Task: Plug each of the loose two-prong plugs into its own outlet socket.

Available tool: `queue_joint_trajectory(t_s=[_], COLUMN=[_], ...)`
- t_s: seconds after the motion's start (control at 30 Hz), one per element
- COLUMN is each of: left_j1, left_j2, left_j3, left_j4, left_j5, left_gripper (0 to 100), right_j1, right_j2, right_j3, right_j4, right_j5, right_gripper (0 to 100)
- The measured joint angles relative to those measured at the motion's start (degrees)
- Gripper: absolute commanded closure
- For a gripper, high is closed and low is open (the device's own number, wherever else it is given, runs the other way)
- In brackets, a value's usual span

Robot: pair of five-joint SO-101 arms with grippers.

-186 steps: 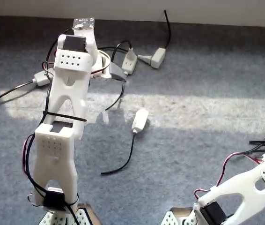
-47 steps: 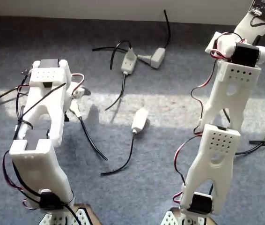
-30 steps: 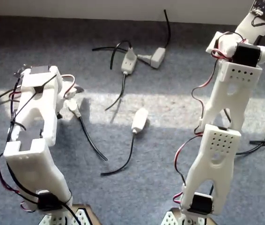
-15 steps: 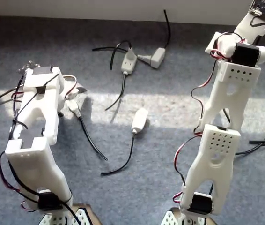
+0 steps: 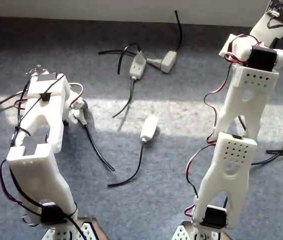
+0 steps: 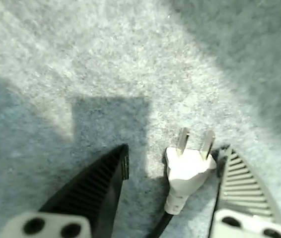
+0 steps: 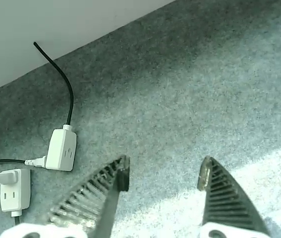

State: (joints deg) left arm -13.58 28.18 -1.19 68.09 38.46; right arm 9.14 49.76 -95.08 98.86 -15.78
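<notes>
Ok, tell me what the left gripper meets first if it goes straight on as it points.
The plug, probably: it lies between the left gripper's open fingers, prongs away. The fingertips would then press into the carpet; depth is unclear.

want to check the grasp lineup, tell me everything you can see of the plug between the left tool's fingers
The white two-prong plug is a small body of smooth plastic with two flat metal prongs side by side at one end and a black cord leaving a ribbed neck at the other. It lies on the grey carpet, plugged into nothing, between the open fingers of the left tool, nearer the paler finger; whether they touch is unclear.
</notes>
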Motion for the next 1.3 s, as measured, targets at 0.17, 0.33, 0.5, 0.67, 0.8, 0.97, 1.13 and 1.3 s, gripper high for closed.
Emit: queue_joint_trajectory(t_s=[0.17, 0.33, 0.5, 0.67, 0.8, 0.97, 1.13, 1.3], left_j1=[0.97, 2.9, 3.96, 6.15, 6.33, 6.33, 5.8, 6.42], left_j2=[0.0, 0.09, 0.09, 0.09, 0.09, 0.35, 0.35, 0.26], left_j3=[0.0, 0.0, -0.09, -0.09, -0.09, -0.18, 0.0, -0.7], left_j4=[-0.18, -0.44, -0.7, -0.35, -0.35, -0.79, -1.32, -1.76], left_j5=[-4.31, -6.07, -6.07, -6.07, -6.07, -6.07, -6.15, -6.42], left_gripper=[73, 73, 73, 73, 73, 73, 88, 96], right_j1=[0.0, 0.0, 0.0, 0.0, 0.0, 0.0, 0.0, 0.0], right_j2=[0.0, 0.0, 0.0, 0.0, 0.0, 0.0, 0.0, 0.0], right_j3=[0.0, 0.0, 0.0, 0.0, 0.0, 0.09, 0.09, 0.09], right_j4=[0.0, 0.0, 0.0, 0.0, 0.0, 0.0, 0.0, 0.0], right_j5=[0.0, 0.0, 0.0, 0.0, 0.0, 0.0, 0.0, 0.0], right_gripper=[76.7, 76.7, 76.7, 76.7, 76.7, 76.7, 76.7, 76.7])
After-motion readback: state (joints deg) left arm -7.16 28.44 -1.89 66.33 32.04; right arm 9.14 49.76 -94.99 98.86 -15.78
